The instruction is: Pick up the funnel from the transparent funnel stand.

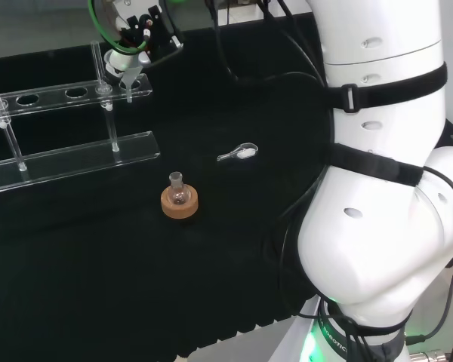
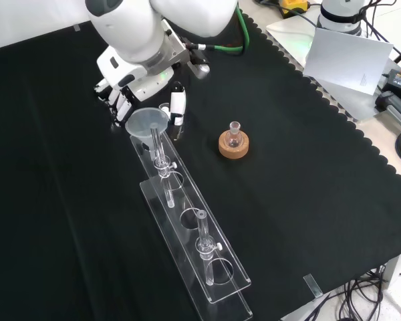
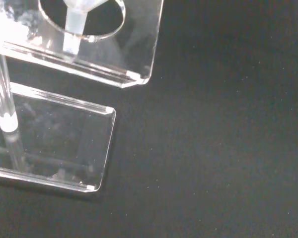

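Clear plastic stand (image 3: 64, 148), wrist view: corner of its base plate and, above it, the end of the upper shelf with a round hole; funnel (image 3: 74, 29) stem passed down through that hole, seen close.

Item, funnel (image 2: 148, 124): I found it seated in the endmost hole of the stand (image 2: 207, 267), at the end farthest from the front camera. Cone mouth faced up, stem pointed straight down; long axis upright. In the head view the funnel (image 1: 125, 74) sat at the right end of the upper shelf (image 1: 53, 94).

Item, hand (image 2: 130, 93): it stood at the funnel's cone, fingers on the far-left side and the thumb (image 2: 178, 107) on the right in the front view, so the cone lay between them, just below the palm. Fingers looked curled in toward the rim; I could not tell whether they touched it or had closed on it. Head view showed the hand (image 1: 140, 34) directly over the funnel.

Judgement: stem ran through the hole, so I reckoned removal called for a straight lift along the upright axis until the stem cleared the shelf.

Other items on desk (image 2: 307, 174): small flask (image 2: 234, 137) on cork ring (image 2: 234, 147), well apart; spoon (image 1: 238, 154) with white powder.
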